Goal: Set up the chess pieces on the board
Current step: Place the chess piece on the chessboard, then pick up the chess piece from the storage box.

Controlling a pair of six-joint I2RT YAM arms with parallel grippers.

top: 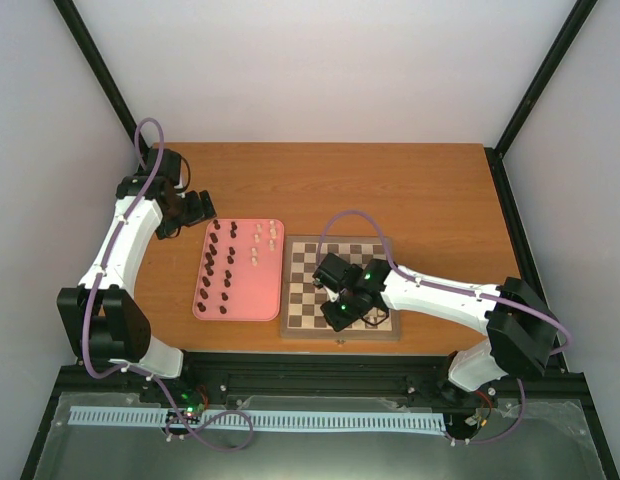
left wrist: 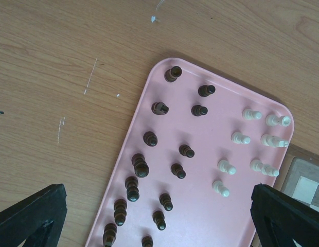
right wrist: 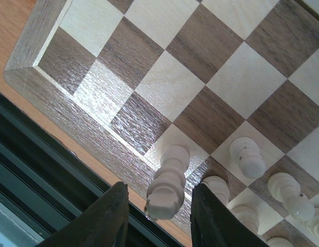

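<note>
The board (top: 340,333) lies right of the pink tray (top: 260,290). Several dark brown chess pieces (left wrist: 141,165) and several cream ones (left wrist: 226,167) stand on the tray (left wrist: 200,221). My left gripper (top: 203,208) hovers open and empty over the tray's far end; its fingers (left wrist: 36,216) show at the bottom corners of the left wrist view. My right gripper (right wrist: 158,216) is low over the board's near edge (right wrist: 72,98), jaws open on either side of a cream piece (right wrist: 170,180) that stands on a near-row square, with gaps both sides. Other cream pieces (right wrist: 247,157) stand next to it.
The black frame rail (right wrist: 25,170) runs just below the board's near rim. The right arm (top: 440,295) reaches over the board's right edge. Bare wooden table (left wrist: 56,62) lies left of the tray.
</note>
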